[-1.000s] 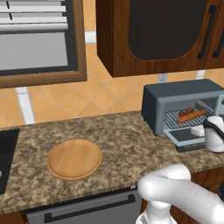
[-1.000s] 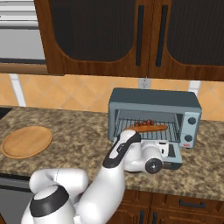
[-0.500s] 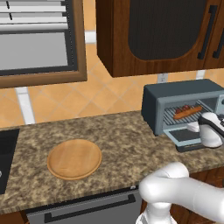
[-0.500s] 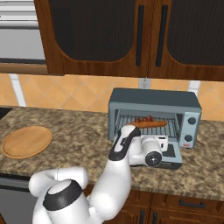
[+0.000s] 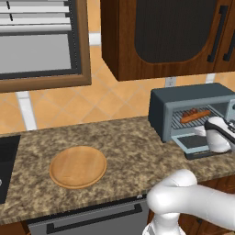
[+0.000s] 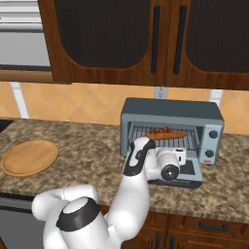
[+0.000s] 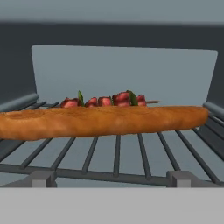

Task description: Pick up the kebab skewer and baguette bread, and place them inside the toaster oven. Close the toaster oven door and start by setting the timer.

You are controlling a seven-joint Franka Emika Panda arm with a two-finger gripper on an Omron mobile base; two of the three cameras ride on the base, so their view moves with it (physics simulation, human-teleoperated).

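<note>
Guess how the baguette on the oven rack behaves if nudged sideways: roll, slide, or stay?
The baguette bread looks rounded and lies across the rack bars, so it would probably roll along them. The kebab skewer close behind may stop it.

The toaster oven (image 6: 171, 129) stands on the granite counter (image 6: 87, 155) with its door (image 6: 187, 172) dropped open, the baguette bread (image 6: 164, 136) and kebab skewer (image 6: 159, 130) lying on its rack, the white arm's hand just before the opening, and a wooden plate (image 6: 29, 157) well to the left.
</note>
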